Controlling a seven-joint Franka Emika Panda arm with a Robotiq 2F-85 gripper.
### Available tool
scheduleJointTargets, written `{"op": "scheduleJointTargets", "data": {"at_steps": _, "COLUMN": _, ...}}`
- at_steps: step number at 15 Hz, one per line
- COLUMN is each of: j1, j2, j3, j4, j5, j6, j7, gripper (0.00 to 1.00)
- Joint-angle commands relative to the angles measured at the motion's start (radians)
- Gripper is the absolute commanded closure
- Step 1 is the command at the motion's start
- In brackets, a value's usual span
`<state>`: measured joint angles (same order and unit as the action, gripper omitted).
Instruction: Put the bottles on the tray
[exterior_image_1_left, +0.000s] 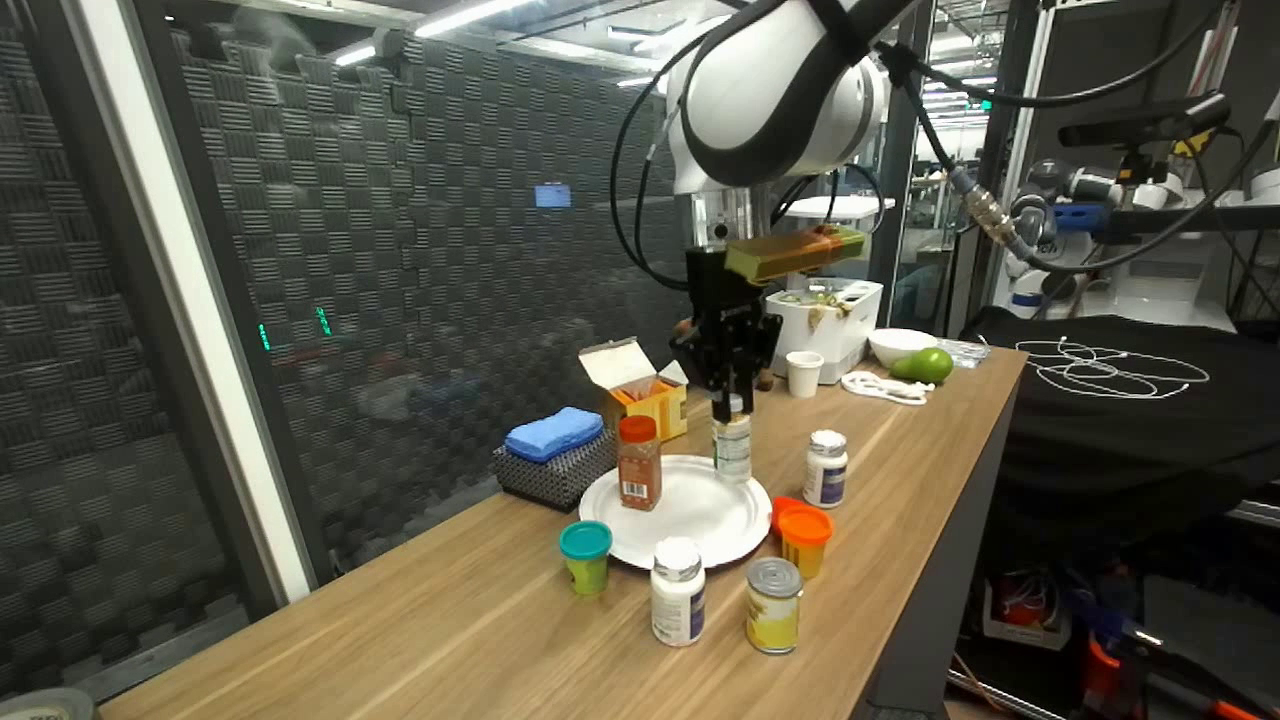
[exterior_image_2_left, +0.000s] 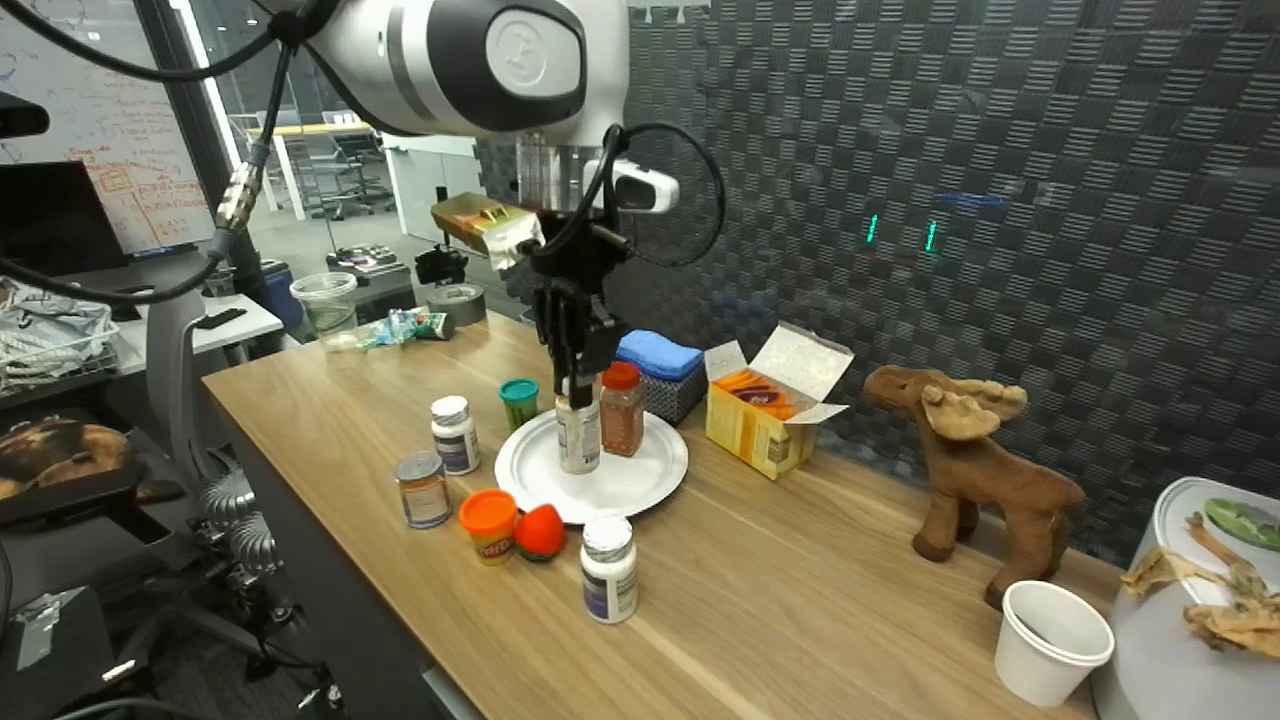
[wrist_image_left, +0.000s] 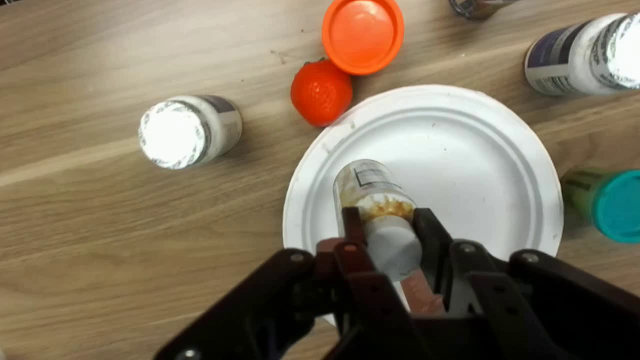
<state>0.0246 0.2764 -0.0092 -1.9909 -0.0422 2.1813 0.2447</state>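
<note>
The gripper (wrist_image_left: 387, 225) is located over the round white plate (wrist_image_left: 475, 165), and it holds a white-capped bottle (exterior_image_2_left: 579, 440) between its two fingers (wrist_image_left: 426, 220) — they are narrowed around the upper part of it, one on each side. This bottle is nearly upright, with its base inside the rim of the plate as all three views show; whether the base touches the plate, I cannot tell.

Just beside it, also on the plate, a red-lidded spice jar (exterior_image_1_left: 640, 478) stands upright.

The other containers stand on the wooden worktop (exterior_image_1_left: 400, 640), around the plate. A teal-lidded tub (exterior_image_1_left: 588, 562) is just beside the rim. A white pill bottle (exterior_image_1_left: 678, 605) stands between this tub and a yellow-labelled tin can (exterior_image_1_left: 774, 615). Another white pill bottle (exterior_image_2_left: 610, 580) has the plate between itself and the teal-lidded tub. An orange-lidded Play-Doh tub (exterior_image_2_left: 488, 530) is next to a red fruit-shaped thing (wrist_image_left: 321, 93), which lies at the plate's edge.

Toward the dark wall there are an open yellow box (exterior_image_2_left: 765, 435), a blue cloth (exterior_image_2_left: 658, 352) upon a dark patterned box (exterior_image_1_left: 560, 480), and a brown plush moose (exterior_image_2_left: 980, 480) — near a white paper cup (exterior_image_2_left: 1045, 655).
</note>
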Motion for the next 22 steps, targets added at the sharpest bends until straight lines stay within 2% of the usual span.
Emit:
{"op": "scheduleJointTargets", "data": {"at_steps": 1, "j1": 0.004, "j2": 0.026, "j3": 0.013, "j4": -0.016, "j5": 0.044, "j6": 0.026, "j7": -0.028, "gripper": 0.82}}
{"op": "scheduleJointTargets", "data": {"at_steps": 5, "j1": 0.003, "j2": 0.078, "j3": 0.018, "j4": 0.003, "j5": 0.091, "j6": 0.074, "j7": -0.032, "gripper": 0.83}}
{"op": "scheduleJointTargets", "data": {"at_steps": 10, "j1": 0.007, "j2": 0.113, "j3": 0.014, "j4": 0.018, "j5": 0.097, "j6": 0.171, "j7": -0.023, "gripper": 0.84}}
{"op": "scheduleJointTargets", "data": {"at_steps": 22, "j1": 0.029, "j2": 0.177, "j3": -0.024, "j4": 0.072, "j5": 0.025, "j6": 0.328, "j7": 0.003, "gripper": 0.84}}
